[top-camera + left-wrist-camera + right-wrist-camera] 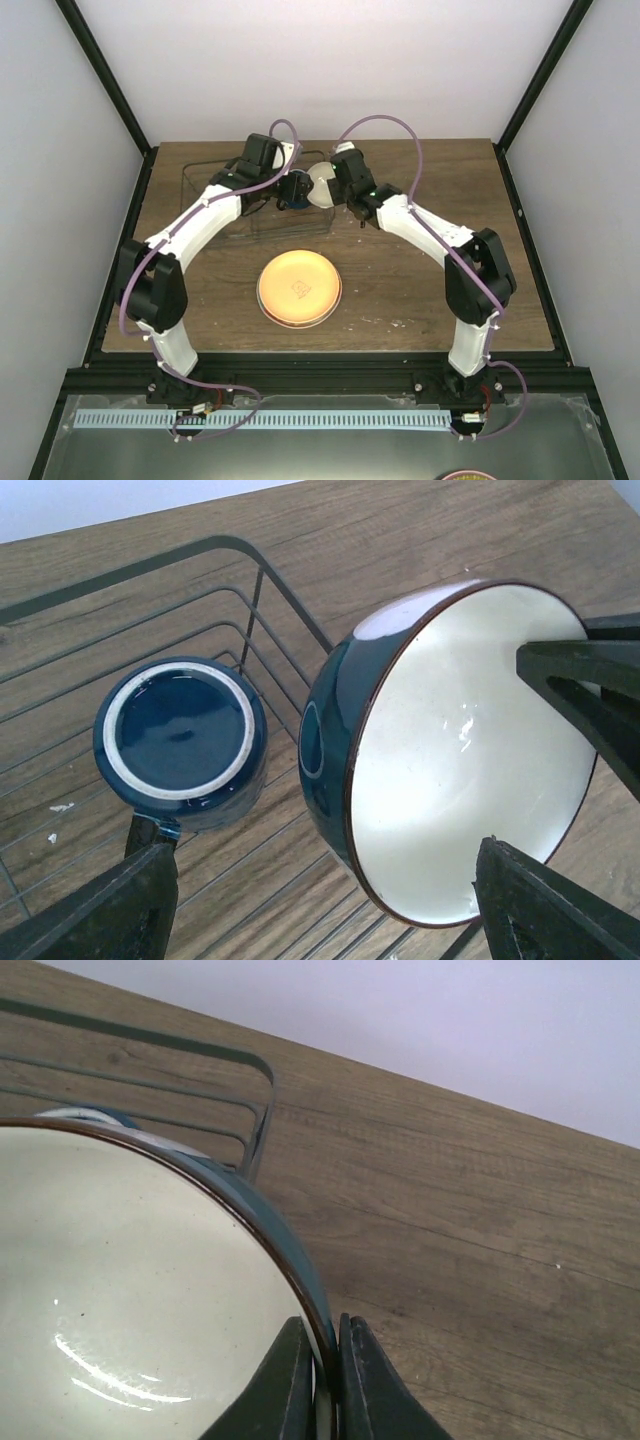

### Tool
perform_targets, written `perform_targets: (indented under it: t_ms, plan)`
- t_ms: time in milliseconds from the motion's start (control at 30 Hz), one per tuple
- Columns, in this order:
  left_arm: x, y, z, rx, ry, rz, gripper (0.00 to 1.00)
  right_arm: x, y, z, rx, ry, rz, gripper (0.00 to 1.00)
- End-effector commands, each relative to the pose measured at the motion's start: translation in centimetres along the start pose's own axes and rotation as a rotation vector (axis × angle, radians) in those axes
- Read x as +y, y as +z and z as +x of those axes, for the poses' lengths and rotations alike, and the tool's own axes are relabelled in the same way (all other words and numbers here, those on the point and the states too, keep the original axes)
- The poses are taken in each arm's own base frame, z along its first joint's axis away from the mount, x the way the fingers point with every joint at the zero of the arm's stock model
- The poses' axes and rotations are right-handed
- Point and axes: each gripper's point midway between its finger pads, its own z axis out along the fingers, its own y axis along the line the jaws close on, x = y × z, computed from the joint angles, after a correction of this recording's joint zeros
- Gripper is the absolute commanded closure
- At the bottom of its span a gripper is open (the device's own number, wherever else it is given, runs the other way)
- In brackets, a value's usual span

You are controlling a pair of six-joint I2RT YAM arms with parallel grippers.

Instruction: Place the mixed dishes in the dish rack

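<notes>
Orange plate shows only overhead; wrist views show the bowl.

Bowl half beyond the right wrist view's edge.

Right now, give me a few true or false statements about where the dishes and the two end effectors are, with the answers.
1. The right end effector is shut on the rim of the bowl. True.
2. The dark blue mug lies outside the dish rack. False: it sits base-up inside it.
3. The orange-yellow plate is loaded in the rack. False: it lies flat on the table, nearer the arm bases than the rack.
4. The left end effector is open and holds nothing. True.
</notes>
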Motion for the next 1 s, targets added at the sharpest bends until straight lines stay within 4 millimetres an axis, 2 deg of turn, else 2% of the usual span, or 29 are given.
perform_targets:
  t_ms: [0,200,333,500,767,967]
  plan:
    - [0.3,0.8,-0.6,-0.019,-0.008,-0.021,0.18,-0.3,-2.1,-6.1,-0.156,0.069,-0.004,0.99]
    - [0.7,1.5,-0.1,-0.004,-0.003,-0.038,0.18,1.1,-3.0,-7.2,-0.171,0.086,-0.064,0.99]
    - [1.0,1.8,0.0,-0.003,0.002,-0.051,0.23,2.2,-3.4,-7.3,-0.169,0.077,-0.096,0.99]
    - [1.1,2.0,-0.2,-0.003,0.003,-0.056,0.38,3.2,-3.5,-6.7,-0.149,0.066,-0.113,0.99]
    - [1.1,1.8,-0.4,-0.005,0.004,-0.060,0.59,2.8,-2.1,-4.7,-0.089,0.052,-0.057,0.99]
    - [1.3,1.9,-0.3,-0.001,0.000,-0.068,0.74,3.0,-1.4,-4.1,-0.062,0.058,-0.047,0.96]
